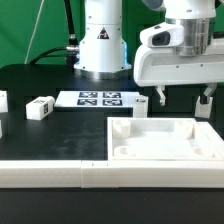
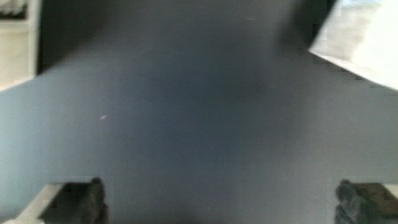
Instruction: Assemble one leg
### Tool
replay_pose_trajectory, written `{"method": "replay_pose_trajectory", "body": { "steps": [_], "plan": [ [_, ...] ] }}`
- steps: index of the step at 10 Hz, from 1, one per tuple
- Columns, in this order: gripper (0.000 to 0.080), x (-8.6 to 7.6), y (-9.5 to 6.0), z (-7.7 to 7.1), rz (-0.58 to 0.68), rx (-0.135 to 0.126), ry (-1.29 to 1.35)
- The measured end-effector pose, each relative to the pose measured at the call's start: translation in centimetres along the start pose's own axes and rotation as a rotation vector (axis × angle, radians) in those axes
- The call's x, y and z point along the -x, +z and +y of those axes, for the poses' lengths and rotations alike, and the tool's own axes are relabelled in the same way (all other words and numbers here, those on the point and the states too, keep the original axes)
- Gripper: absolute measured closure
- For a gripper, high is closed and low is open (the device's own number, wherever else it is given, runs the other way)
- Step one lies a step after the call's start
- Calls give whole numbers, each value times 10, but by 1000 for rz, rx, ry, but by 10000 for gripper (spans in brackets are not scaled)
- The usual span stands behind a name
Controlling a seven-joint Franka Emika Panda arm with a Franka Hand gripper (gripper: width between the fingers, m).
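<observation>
- The gripper (image 1: 184, 100) hung at two o'clock in the exterior view, above the tray's (image 1: 165, 143) far edge. Its jaws were spread wide and held nothing, and the wrist view showed only dark table between the fingertips (image 2: 71, 200).
- One leg (image 1: 42, 107) lay on the table at nine o'clock, well apart from the gripper, with the marker board (image 1: 100, 98) between them.
- The step in hand was probably the reach for the leg.
- To do it well, the arm needed to lift clear of the tray wall and cross toward nine o'clock.
- It then needed to centre over the leg before descending.
- The jaws should have stayed spread until both fingers straddled the leg's narrow sides, then closed squarely so the post would not twist or skid.
- Counted: at least two legs in full view, one tray, one marker board, one gripper with two fingers.
- A further white piece (image 1: 3, 100) at the nine o'clock edge was cut off, so I could not tell what it was.
</observation>
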State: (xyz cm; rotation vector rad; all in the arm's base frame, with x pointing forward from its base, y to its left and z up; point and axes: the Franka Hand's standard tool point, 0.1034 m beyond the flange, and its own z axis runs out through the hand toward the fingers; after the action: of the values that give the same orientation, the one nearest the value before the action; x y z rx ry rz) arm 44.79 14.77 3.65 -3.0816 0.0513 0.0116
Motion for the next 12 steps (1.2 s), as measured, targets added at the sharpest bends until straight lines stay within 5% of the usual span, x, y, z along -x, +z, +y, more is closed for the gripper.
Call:
{"method": "replay_pose_trajectory", "body": {
  "steps": [3,6,9,12],
  "plan": [
    [151,3,1,-5,-1,-20,252],
    [151,31,8,-31,-4,-37,406],
    [151,34,9,-29,-41,-28,356],
    [151,30,8,-14,-278,-26,350]
  ]
}}
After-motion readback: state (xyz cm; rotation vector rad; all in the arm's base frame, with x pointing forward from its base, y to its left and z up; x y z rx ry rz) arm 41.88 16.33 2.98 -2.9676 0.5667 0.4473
